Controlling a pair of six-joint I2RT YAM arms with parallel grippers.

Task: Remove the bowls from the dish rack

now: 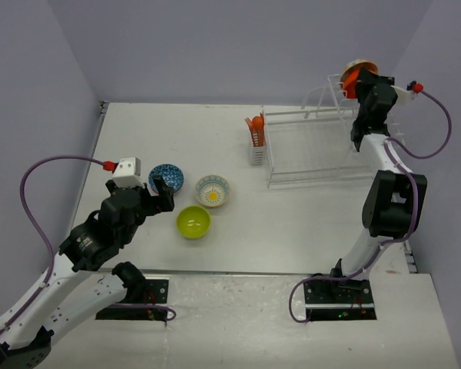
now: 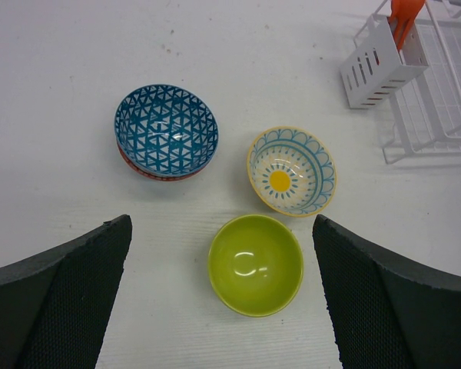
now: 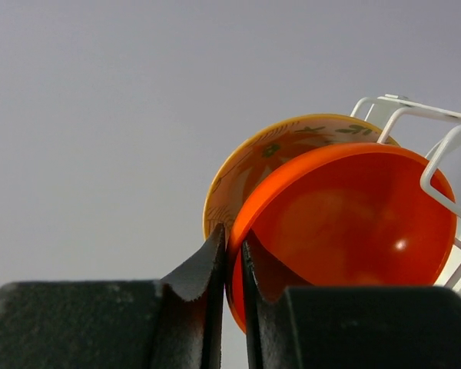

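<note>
The white wire dish rack (image 1: 315, 150) stands at the back right. My right gripper (image 3: 232, 254) is shut on the rim of a plain orange bowl (image 3: 346, 223) standing on edge in the raised section, with a cream bowl with a leafy inside (image 3: 250, 165) right behind it. The two show in the top view as well (image 1: 355, 74). On the table lie a blue-patterned bowl (image 2: 166, 131) stacked on another, a cream bowl with a yellow centre (image 2: 292, 171) and a lime-green bowl (image 2: 255, 264). My left gripper (image 2: 223, 300) is open and empty above the lime-green bowl.
A white utensil caddy (image 1: 257, 150) with orange utensils (image 1: 255, 127) hangs on the rack's left end. The rack's flat tray holds nothing. Grey walls enclose the table on three sides. The right arm's cable (image 1: 438, 131) loops beside the rack.
</note>
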